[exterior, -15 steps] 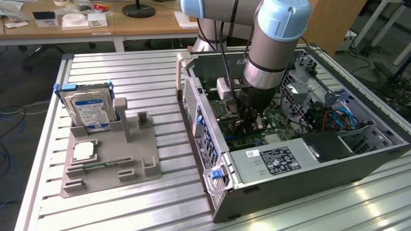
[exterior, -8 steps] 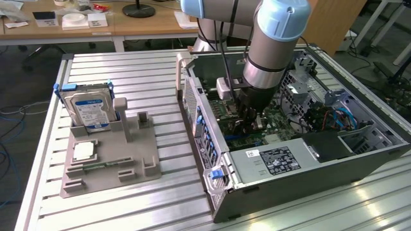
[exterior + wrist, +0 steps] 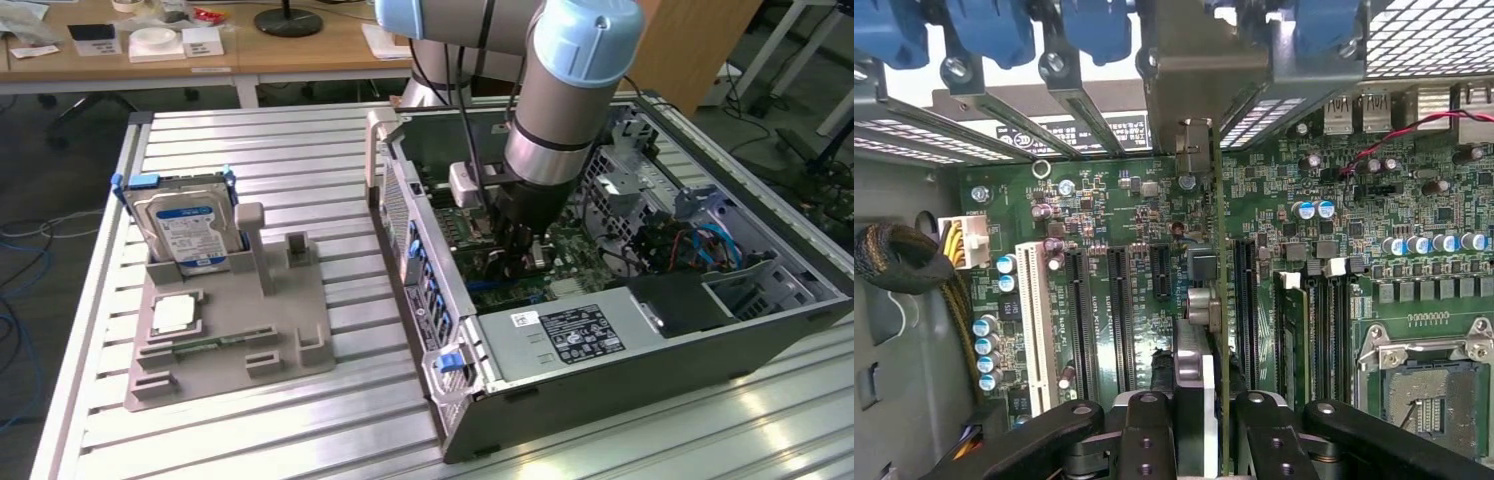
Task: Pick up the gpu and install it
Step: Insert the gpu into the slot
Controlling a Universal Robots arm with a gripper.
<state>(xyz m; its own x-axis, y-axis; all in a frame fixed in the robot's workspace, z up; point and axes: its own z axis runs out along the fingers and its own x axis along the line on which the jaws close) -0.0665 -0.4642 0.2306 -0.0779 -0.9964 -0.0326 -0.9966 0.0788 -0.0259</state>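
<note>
Exterior view: the arm reaches down into the open case point(image 3: 641, 380), and the gripper point(image 3: 518, 238) hangs inside the case, low over the board point(image 3: 577, 252) on the case floor. The approach looks close to vertical, which suits a straight push.

Wrist view: the claw is clamped on the gpu point(image 3: 1194, 372), one finger on each face. The card is held edge-on above the board. Its bracket point(image 3: 1194, 150) points at the case's rear wall, close to the slot openings there. The card's lower edge sits just beside a long black slot point(image 3: 1244, 300); whether it has entered the slot I cannot tell.

To do this well, I judge the card edge must lie parallel to and exactly over that slot. The bracket foot should be clear of the case's rear frame. Then press down evenly with no tilt, so that neither end seats first.
</note>
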